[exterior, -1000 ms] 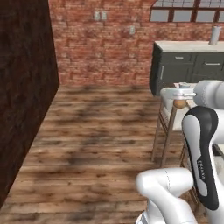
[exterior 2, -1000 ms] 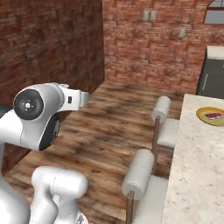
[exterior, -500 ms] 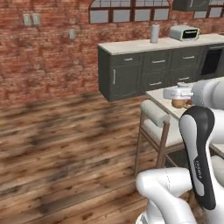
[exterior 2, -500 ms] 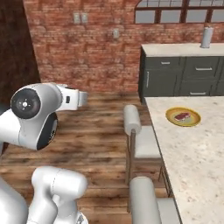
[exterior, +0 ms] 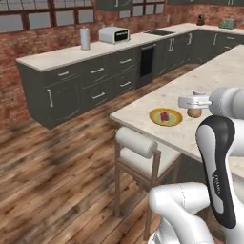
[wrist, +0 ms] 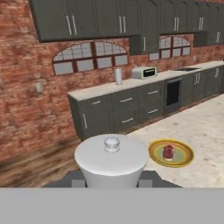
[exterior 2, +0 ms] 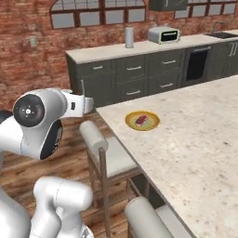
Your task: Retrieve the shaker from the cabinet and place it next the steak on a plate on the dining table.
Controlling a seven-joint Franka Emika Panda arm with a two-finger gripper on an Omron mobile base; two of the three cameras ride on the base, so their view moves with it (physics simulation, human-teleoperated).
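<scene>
The tan-brown shaker (exterior: 194, 113) hangs in my gripper (exterior: 194, 109), which is shut on it over the floor, short of the dining table (exterior: 220, 72). In the hand view the shaker (wrist: 112, 158) looms close as a pale rounded body with a small cap. The yellow-rimmed plate (exterior: 165, 117) lies on the table just left of the shaker, with the dark red steak (exterior: 165, 116) on it. The plate (exterior 2: 142, 121) and steak (exterior 2: 142, 119) sit near the table's (exterior 2: 200, 139) corner in the right base view. In the hand view the plate (wrist: 171, 153) with the steak (wrist: 168, 152) lies right of the shaker.
A white-cushioned stool (exterior: 139, 145) stands at the table's near side, and two stools (exterior 2: 96, 135) line its edge in the right base view. Dark-fronted wall counters (exterior: 95, 76) carry a toaster (exterior: 113, 34) and a white roll (exterior: 85, 38). Wooden floor lies between.
The base has swung round, so both base views shifted from the brick wall and floor to the dining table and counters. The plate is now nearer the middle of the right base view. The shaker stays in my gripper.
</scene>
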